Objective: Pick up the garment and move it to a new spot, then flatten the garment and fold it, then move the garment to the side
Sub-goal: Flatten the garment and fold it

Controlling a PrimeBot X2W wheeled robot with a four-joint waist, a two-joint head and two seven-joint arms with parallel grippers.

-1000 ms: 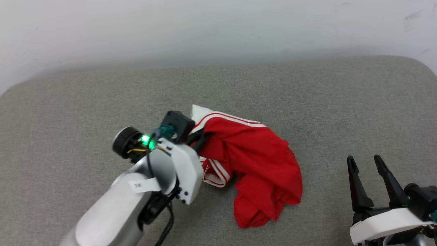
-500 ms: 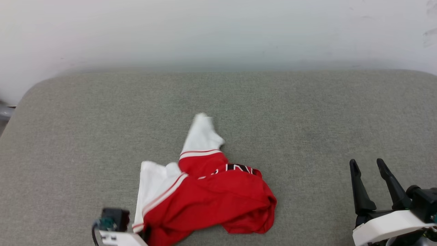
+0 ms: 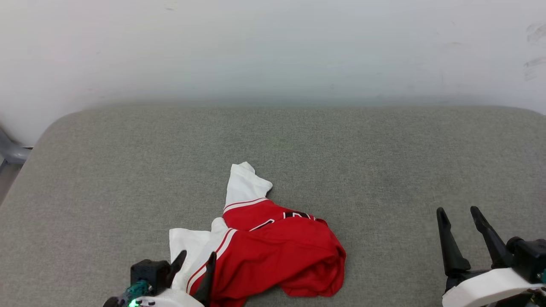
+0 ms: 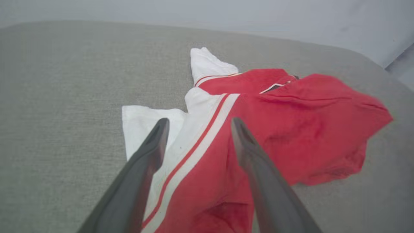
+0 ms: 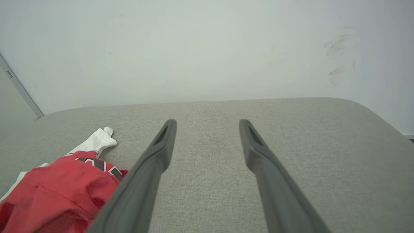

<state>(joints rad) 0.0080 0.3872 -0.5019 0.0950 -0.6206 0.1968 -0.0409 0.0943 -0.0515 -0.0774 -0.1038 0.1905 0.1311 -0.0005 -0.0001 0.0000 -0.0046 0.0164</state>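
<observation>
Garment [image 3: 277, 251] lies crumpled, chest lettering [image 3: 300, 214] mostly hidden.

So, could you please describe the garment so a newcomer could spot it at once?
On the grey cushion below the pale wall, look near the front edge, left of centre. The garment lies crumpled there by the left gripper; its red body and white sleeves stand out from the grey.
</observation>
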